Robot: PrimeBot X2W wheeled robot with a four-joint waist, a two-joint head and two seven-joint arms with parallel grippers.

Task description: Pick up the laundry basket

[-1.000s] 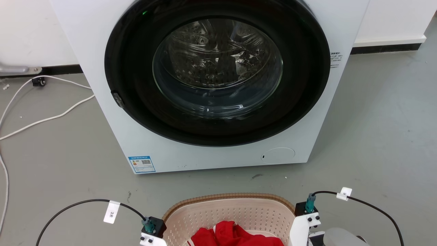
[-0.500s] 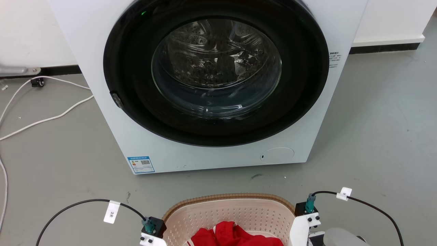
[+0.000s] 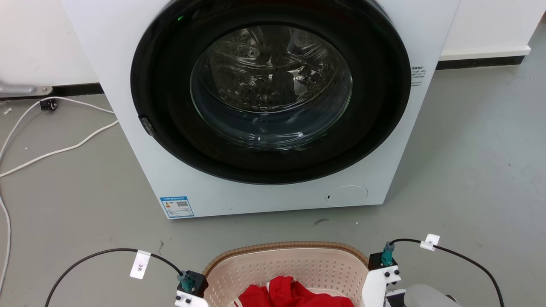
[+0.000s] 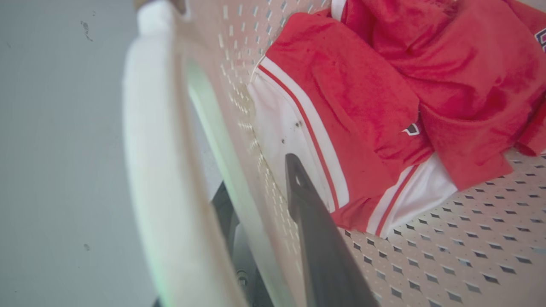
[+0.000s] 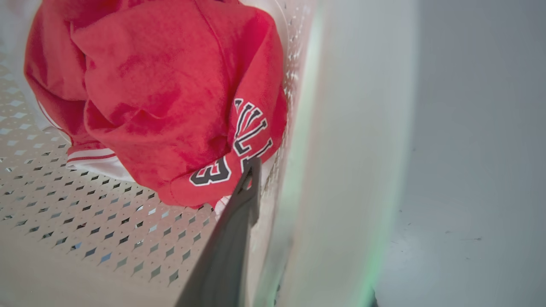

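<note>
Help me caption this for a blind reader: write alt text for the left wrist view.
The left hand straddles the side wall of a cream laundry basket, one dark finger inside, one outside. A red and white shirt lies on the basket's perforated bottom; grey floor shows outside.

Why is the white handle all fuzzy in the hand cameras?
Left wrist view: the white handle of the laundry basket sits close to the lens, so it blurs, edged greenish. Right wrist view: the other handle blurs likewise. Head view: sharp, with glare on the glass door of the washing machine.
</note>
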